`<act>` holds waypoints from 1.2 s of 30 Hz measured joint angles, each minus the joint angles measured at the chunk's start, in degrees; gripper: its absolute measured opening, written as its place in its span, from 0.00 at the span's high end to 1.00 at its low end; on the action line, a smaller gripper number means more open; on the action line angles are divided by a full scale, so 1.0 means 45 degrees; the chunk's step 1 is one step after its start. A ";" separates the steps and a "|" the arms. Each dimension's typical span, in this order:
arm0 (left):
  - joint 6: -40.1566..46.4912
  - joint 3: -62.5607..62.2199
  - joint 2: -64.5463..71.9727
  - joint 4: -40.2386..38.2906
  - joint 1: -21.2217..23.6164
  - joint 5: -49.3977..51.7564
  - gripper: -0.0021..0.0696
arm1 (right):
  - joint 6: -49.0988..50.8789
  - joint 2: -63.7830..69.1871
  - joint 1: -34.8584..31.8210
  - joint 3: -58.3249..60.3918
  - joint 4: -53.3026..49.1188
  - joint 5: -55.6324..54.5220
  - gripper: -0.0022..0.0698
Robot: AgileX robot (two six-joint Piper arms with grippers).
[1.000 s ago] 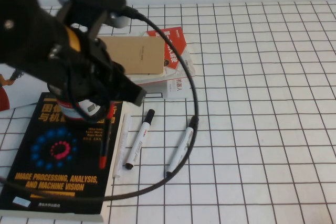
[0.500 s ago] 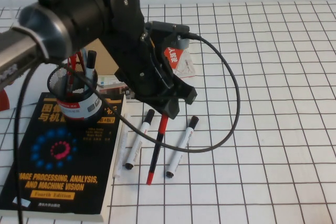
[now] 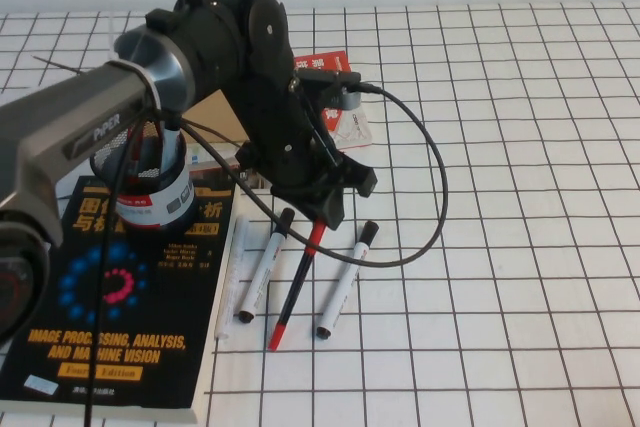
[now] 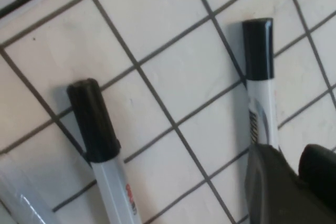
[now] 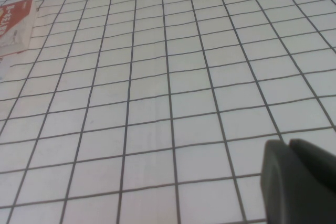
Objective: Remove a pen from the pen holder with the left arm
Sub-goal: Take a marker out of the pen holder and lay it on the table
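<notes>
**Condition.** The left gripper hangs low over the table. Its fingers are narrowed onto the upper end of the red pen. The pen slants down from the fingers, with a white marker on one side and a second marker on the other. The pen holder stands on the book, well apart from the fingers.

**Hazards.** We judge that the pen may pivot in the grip if its lower tip presses on the table. On release it may roll against either marker. The cable looping beside the fingers may sweep the markers.

**Views.** The high view alone shows the held pen and the holder. The left wrist view shows the two marker caps beyond the fingers. The right gripper appears only in its own wrist view, fingers together on nothing, over bare table.
</notes>
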 joint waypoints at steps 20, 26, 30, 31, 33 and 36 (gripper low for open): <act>-0.3611 0.0000 0.1277 -0.0010 0.0832 -0.1961 0.87 | 0.0000 0.0000 0.0000 0.0000 0.0000 0.0000 0.99; -0.4050 0.0000 0.1303 -0.0683 0.1045 -0.2311 0.87 | 0.0000 0.0000 0.0000 0.0000 0.0000 0.0000 0.99; -0.4342 0.0000 0.1303 -0.0785 0.1126 -0.2311 0.85 | 0.0000 0.0000 0.0000 0.0000 0.0000 0.0000 0.99; -0.4343 0.0000 0.1303 -0.0785 0.1126 -0.2311 0.84 | 0.0000 0.0000 0.0000 0.0000 0.0000 0.0000 0.99; -0.4370 0.0000 0.1320 -0.0817 0.1126 -0.2311 0.80 | 0.0000 0.0000 0.0000 0.0000 0.0000 0.0000 0.99; -0.4370 0.0000 0.1320 -0.0817 0.1126 -0.2265 0.73 | 0.0000 0.0000 0.0000 0.0000 0.0000 0.0000 0.99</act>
